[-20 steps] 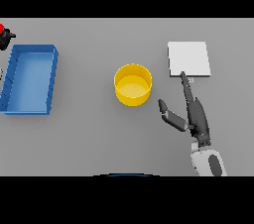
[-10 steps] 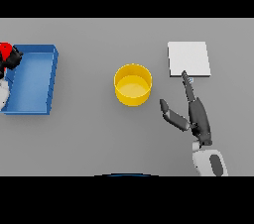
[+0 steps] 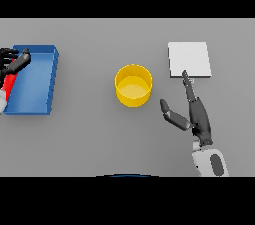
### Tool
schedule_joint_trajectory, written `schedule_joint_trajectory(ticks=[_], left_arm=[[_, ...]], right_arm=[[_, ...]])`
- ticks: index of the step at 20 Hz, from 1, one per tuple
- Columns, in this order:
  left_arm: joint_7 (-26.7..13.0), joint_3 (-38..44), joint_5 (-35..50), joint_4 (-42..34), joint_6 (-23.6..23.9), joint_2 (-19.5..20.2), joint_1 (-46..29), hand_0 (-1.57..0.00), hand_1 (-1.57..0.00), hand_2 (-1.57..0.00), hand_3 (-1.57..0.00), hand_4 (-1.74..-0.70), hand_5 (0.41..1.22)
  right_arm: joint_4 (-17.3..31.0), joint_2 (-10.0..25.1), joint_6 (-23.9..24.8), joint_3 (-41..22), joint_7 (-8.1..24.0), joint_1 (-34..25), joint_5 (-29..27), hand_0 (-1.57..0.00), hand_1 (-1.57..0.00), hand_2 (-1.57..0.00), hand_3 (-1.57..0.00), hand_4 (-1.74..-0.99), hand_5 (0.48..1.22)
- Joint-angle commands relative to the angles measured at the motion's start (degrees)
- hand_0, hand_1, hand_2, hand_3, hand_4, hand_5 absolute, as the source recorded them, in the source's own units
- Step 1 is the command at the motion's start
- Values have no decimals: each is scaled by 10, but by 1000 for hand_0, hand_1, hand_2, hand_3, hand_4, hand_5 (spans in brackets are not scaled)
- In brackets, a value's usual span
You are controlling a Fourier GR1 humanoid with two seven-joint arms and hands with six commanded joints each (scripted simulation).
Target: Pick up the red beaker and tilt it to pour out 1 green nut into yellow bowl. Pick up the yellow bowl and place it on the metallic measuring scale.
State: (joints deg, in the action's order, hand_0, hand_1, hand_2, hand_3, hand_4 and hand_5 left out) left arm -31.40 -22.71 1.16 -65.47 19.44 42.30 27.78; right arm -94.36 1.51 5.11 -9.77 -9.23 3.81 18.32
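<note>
Red beaker (image 3: 10, 80) sits at the worktop's left edge, over the blue tray (image 3: 35, 87), with the left hand (image 3: 15, 62) curled around it. Yellow bowl (image 3: 133, 85) stands mid-worktop; the metallic scale (image 3: 189, 58) lies toward the right edge, where the right hand (image 3: 191, 112) rests with fingers straight and released, a fingertip at the scale's near edge.

I see the left hand (image 3: 15, 62) cut by the view's left edge, its fingers wrapped over the red beaker (image 3: 9, 83). Most of that beaker is out of view, and I cannot tell what it contains.
</note>
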Motion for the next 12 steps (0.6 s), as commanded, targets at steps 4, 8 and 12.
schedule_joint_trajectory(ticks=[4, 8, 12], left_arm=[[20, -14, -9, 21, -24, -3, 8, -252, -208, -213, -201, -810, 657], [44, -11, -13, 33, -15, -9, 11, -103, -85, -87, -82, -782, 651], [51, -11, -13, 22, -9, -9, 15, -41, -34, -35, -33, -750, 661]], right_arm=[[0, -1, 3, -2, -6, 6, 4, 1, 1, 1, 1, -1012, 639], [-11, 12, -1, -11, 30, 2, 29, 1, 1, 1, 1, -1020, 640], [7, 90, -77, -39, 51, -72, 73, 1, 1, 1, 1, -1044, 679]])
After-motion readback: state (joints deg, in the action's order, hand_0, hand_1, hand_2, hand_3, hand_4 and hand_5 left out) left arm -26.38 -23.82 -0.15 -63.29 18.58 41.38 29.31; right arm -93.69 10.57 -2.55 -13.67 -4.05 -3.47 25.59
